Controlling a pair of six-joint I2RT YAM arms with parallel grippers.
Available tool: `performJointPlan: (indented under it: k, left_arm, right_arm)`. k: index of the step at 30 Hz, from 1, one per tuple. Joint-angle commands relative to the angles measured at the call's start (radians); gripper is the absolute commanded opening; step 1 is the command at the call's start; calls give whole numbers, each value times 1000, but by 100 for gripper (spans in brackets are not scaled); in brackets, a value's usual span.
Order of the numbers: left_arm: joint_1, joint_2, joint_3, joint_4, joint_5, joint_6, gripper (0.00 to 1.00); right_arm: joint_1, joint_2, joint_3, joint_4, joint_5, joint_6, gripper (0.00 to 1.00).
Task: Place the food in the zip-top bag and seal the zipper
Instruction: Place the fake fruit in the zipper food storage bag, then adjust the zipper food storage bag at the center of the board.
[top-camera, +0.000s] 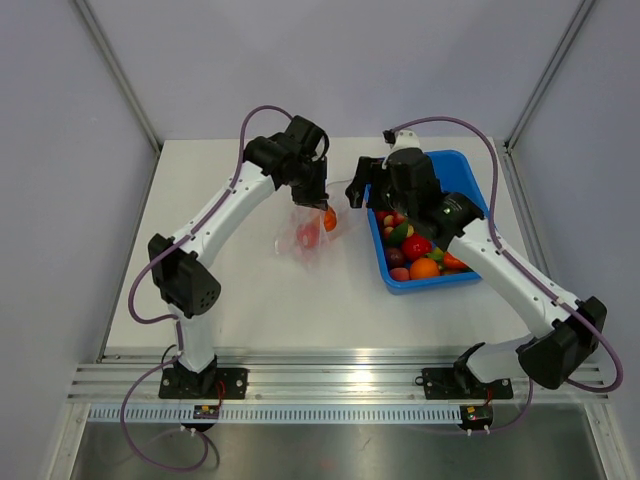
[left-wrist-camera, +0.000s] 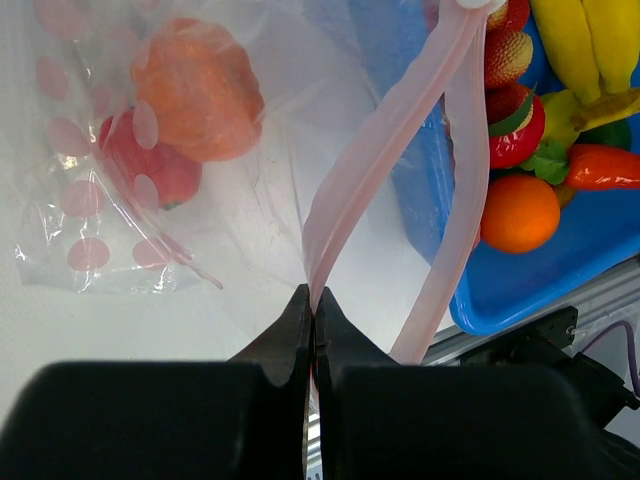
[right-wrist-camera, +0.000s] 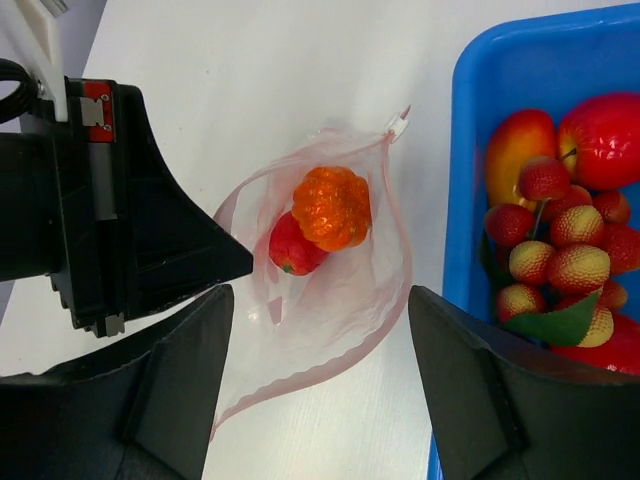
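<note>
1. Grip on the left: the left gripper (left-wrist-camera: 313, 296) has its jaws pressed together on the zipper (left-wrist-camera: 372, 165). It pinches one side of the pink strip and lifts it, so the mouth of the zip-top bag (top-camera: 305, 238) gapes.
2. Bag, just below that gripper on the table (top-camera: 250, 300): it lies floppy with two pieces of food inside. One is an orange pumpkin-like piece (right-wrist-camera: 332, 207), and a red fruit (right-wrist-camera: 290, 247) touches it.
3. Over the open bag mouth hangs the right gripper (right-wrist-camera: 320, 300), its fingers spread wide with nothing between them.
4. Farthest right, the blue tray (top-camera: 432, 284) holds the rest of the food heaped together: a banana (left-wrist-camera: 575, 40), lychees (left-wrist-camera: 507, 58), a round orange (left-wrist-camera: 518, 213), a red chili pepper and more.
5. Progress, as I judge it, is early. Two pieces are bagged, and the large heap in the tray has yet to be carried over. The zipper stands open, so the sealing is not yet done.
</note>
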Motion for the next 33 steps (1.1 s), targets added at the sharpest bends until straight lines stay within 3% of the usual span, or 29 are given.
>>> performJointPlan:
  k: [1,6,11,13,14,17,21,23,28,33]
  left_arm:
    - [1,-73,20,24,-11,18,0]
    - [1,-80,20,21,-16,19,0]
    - [10,-94,11,15,-21,19,0]
    - [13,-108,4,18,-24,22,0]
    - [15,-111,5,16,-24,25,0]
    - [32,-117,65,-16,-56,41,0]
    - [61,-102,309,-140,-114,70,0]
    - [72,-131,350,-157,-146,71,0]
    - [81,-229,144,-55,-131,61,0]
    - [79,-189,21,-48,-122,53,0]
  right_arm:
    - [-10,-14,-15,-43,47,28,77]
    - [-16,57,-33,-55,-42,86,81]
    - [-18,129,-52,-63,-72,127,74]
    - [-18,126,-64,-38,-86,132,58]
    - [-18,123,-60,-33,-92,130,32]
    - [-18,118,81,-64,-83,69,0]
    - [-18,128,302,-116,-63,-6,0]
    - [-18,128,350,-116,-71,-20,0]
    - [-18,169,252,-101,-74,-11,0]
    - [-19,217,125,-81,-80,20,0]
